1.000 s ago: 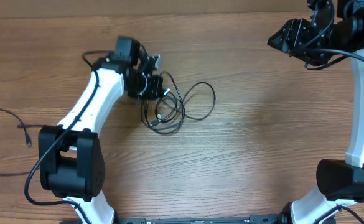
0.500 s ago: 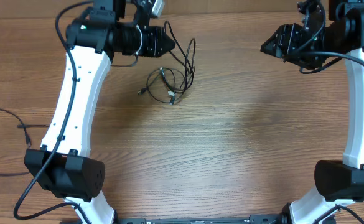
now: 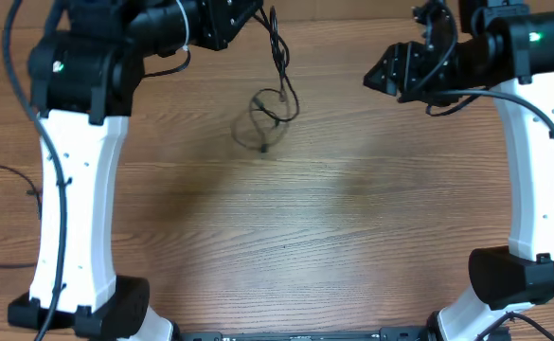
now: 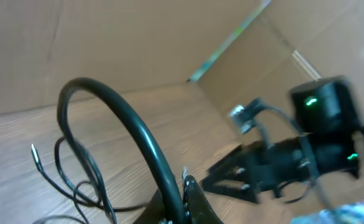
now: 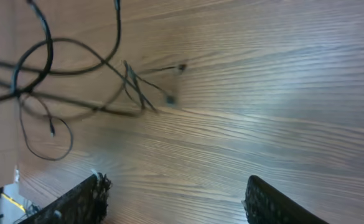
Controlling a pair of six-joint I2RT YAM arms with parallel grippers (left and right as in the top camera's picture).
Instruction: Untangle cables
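The cables (image 3: 278,52) are thin black cords hanging as one tangled bunch from my left gripper (image 3: 256,13), which is raised high at the back of the table and shut on them. Their looped lower end dangles over the wood. In the left wrist view one cord (image 4: 132,124) arcs out of the jaws (image 4: 175,199) and thinner loops (image 4: 82,171) hang at lower left. My right gripper (image 3: 378,76) is open and empty, to the right of the bunch and apart from it. In the right wrist view its fingers (image 5: 178,202) are spread wide, with the tangle (image 5: 135,90) ahead at upper left.
Another thin black cord (image 3: 7,172) lies at the table's left edge. The wooden table (image 3: 333,227) ends at a back edge just behind the left gripper. A cardboard wall (image 4: 107,43) stands behind it. The right arm (image 4: 294,162) shows in the left wrist view.
My left gripper has risen and moved back and to the right, lifting the cable bunch off the table so it hangs. My right gripper has moved left toward the bunch.
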